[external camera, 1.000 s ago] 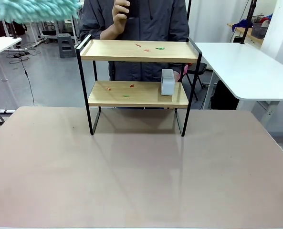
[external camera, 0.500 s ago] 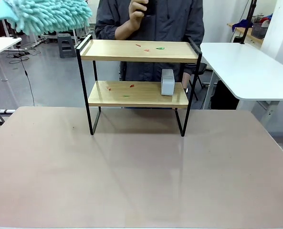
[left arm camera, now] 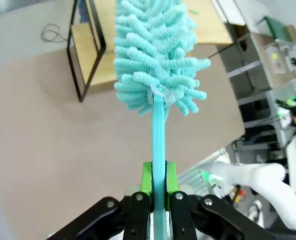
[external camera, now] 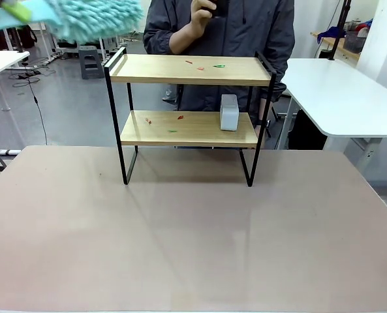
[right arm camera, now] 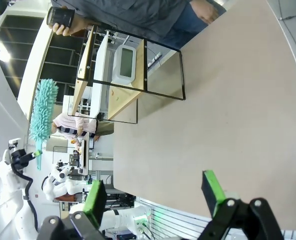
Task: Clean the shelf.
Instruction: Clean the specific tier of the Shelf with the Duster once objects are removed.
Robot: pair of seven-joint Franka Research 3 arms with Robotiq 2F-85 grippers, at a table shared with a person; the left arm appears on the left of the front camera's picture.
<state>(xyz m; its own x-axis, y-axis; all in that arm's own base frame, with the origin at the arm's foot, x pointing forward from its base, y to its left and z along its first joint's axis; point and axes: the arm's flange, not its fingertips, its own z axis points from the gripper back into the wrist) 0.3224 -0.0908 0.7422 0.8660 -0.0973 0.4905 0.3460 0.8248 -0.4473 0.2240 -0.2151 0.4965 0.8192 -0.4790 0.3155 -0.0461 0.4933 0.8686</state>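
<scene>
- White desk (external camera: 337,98) is standing at right, beside a white wall (external camera: 386,39).
- Grey floor (external camera: 69,117) is carrying a black cable (external camera: 39,111) and a grey step stool (external camera: 89,62).

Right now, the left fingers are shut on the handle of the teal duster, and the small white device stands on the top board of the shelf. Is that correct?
Not quite. The left fingers are shut on the handle of the teal duster, but the small white device stands on the lower board of the shelf, near its right end. The front view shows it.
</scene>
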